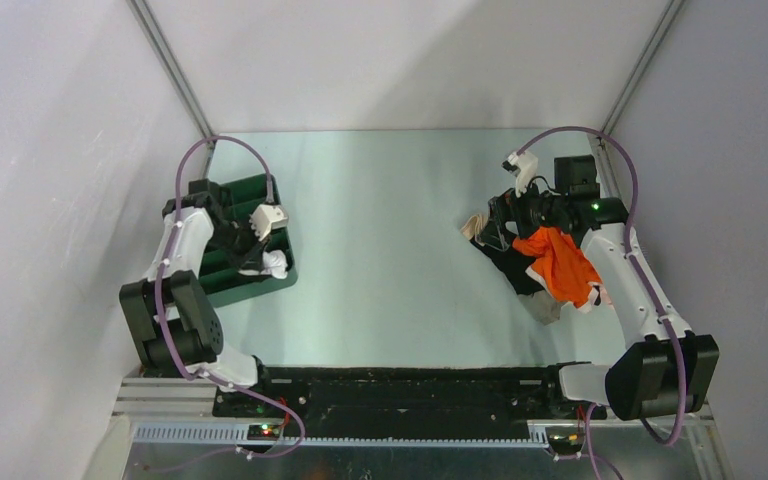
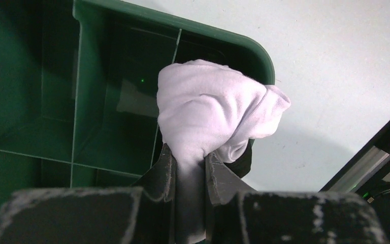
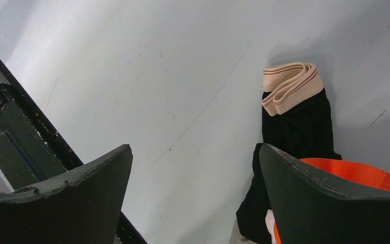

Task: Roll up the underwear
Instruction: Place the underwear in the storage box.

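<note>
The left gripper (image 2: 190,170) is pinching a white underwear bundle (image 2: 213,109) by its lower end, with the jaws standing nearly closed on the cloth. The bundle is hanging at the near right corner of the green bin (image 2: 223,38), which is sitting at the left edge of the tabletop (image 1: 390,200). The bundle is looking compact and wound up, so this one garment is judged rolled and is being delivered. Whether it is resting on the bin rim or hanging just above it cannot be told from the wrist view.

The right gripper (image 3: 195,152) is hovering with its jaws spread wide and is gripping nothing. It is standing over a loose pile near the right edge of the tabletop. In that pile, black underwear (image 3: 299,122) with a beige waistband (image 3: 289,86) is lying crumpled, and an orange garment (image 3: 355,175) is lying partly over it. Neither is rolled.

Judged progress: one piece is nearing completion, with release into the bin not yet done. At least two pieces are waiting to be rolled.
</note>
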### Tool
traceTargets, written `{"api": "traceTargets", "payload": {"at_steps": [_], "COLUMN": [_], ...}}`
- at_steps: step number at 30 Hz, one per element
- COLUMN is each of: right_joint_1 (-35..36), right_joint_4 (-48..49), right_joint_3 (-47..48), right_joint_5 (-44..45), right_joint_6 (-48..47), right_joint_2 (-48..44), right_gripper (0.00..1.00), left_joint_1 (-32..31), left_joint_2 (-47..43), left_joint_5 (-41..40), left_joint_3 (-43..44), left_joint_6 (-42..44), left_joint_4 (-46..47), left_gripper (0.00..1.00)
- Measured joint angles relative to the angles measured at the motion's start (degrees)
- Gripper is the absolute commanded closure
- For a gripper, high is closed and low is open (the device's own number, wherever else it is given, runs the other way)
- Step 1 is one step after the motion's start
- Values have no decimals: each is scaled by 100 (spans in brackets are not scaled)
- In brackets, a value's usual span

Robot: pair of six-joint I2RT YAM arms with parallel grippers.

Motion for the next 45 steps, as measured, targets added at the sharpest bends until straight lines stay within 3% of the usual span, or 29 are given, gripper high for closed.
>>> {"api": "traceTargets", "payload": {"at_steps": [11,17,24,28,31,35,45], "right_joint_1": [0,0,0,0,0,-7,-11], "right_joint_4": [2,0,-2,-2,-2,-7,-7], "right_joint_3": [-63,-66,-72,-72,-72,-72,-72], "right_joint_5": [-7,-7,-4,0,13,28,20], "right_joint_6": [70,116,127,127,122,105,101], "right_joint_2": [66,90,125,125,125,125,133], "right_gripper": [1,1,1,1,1,1,0], "left_joint_1": [-129,-142,-144,-146,-153,-153,-153], "left_joint_2": [168,538,754,450,155,-28,-7], "left_joint_5": [221,258,216,190,190,151,-514], "left_joint_3": [-640,-761,-713,-544,-348,72,149], "left_joint_6": [-308,-527,-575,-597,-601,-601,-793], "left_joint_4": [774,1117,1187,951,645,275,-74], "left_gripper": [99,91,56,33,25,26,48]}}
